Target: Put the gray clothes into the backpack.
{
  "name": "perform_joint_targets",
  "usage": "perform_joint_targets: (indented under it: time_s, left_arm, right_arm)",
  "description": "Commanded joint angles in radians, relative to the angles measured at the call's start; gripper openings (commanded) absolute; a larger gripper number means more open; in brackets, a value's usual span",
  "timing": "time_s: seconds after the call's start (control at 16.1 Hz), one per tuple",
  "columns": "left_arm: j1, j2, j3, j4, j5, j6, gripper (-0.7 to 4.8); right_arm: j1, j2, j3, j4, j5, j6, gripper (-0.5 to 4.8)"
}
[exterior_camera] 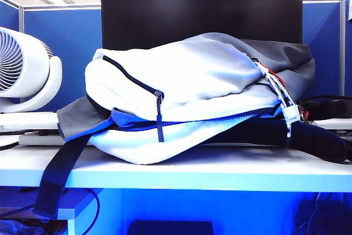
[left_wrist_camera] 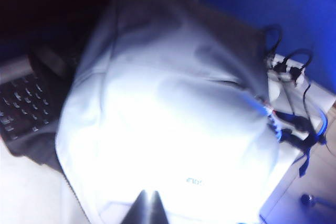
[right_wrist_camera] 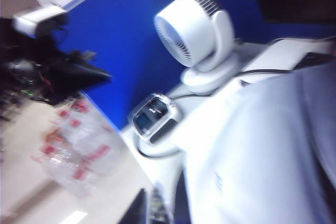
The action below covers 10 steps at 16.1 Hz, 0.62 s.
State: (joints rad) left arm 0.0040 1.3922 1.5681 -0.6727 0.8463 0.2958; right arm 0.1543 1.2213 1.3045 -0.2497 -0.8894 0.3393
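Backpack lying on the table, gray cloth poking out of its zipper end.

From outside, the backpack [exterior_camera: 187, 89] rests on its side on the table [exterior_camera: 220, 173], the gray clothes [exterior_camera: 74, 118] hanging from its blue-edged opening by the fan [exterior_camera: 25, 70]. My left tool [left_wrist_camera: 149, 203] is clenched and empty, above the pale backpack. My right tool [right_wrist_camera: 149, 208] is also clenched with nothing in it, beside the backpack.

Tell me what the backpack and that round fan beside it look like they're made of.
Backpack: matte woven fabric, white and gray; it sags and creases softly. Fan: probably smooth molded plastic, white with a slight sheen and rigid grille ribs.
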Motion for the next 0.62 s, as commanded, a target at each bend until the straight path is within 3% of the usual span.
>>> perform_joint_targets:
  time_s: [0.06, 0.25, 0.31, 0.44, 0.5, 0.56, 0.62]
  left_arm:
    - [0.091, -0.182, -0.083, 0.029, 0.022, -0.001, -0.06]
    - [0.227, -0.431, -0.241, 0.202, 0.007, -0.129, -0.06]
    - [0.257, -0.505, -0.267, 0.225, -0.045, -0.138, -0.06]
    - [0.260, -0.572, -0.268, 0.241, -0.153, -0.135, -0.06]
    - [0.256, -0.583, -0.269, 0.267, -0.161, -0.148, -0.06]
    - [0.218, -0.584, -0.270, 0.331, -0.136, -0.238, -0.06]
    - [0.160, -0.582, -0.298, 0.410, -0.129, -0.298, -0.06]
  right_arm:
    - [-0.053, -0.169, 0.002, -0.223, 0.138, -0.226, -0.05]
    - [-0.072, -0.344, -0.012, -0.290, 0.368, -0.312, -0.05]
    - [-0.072, -0.409, -0.011, -0.291, 0.437, -0.343, -0.05]
    - [-0.071, -0.487, -0.005, -0.240, 0.609, -0.350, -0.05]
    - [-0.071, -0.515, -0.006, -0.208, 0.702, -0.346, -0.05]
    - [-0.070, -0.552, -0.010, -0.148, 0.811, -0.321, -0.05]
    - [-0.070, -0.578, -0.031, -0.082, 0.809, -0.276, -0.05]
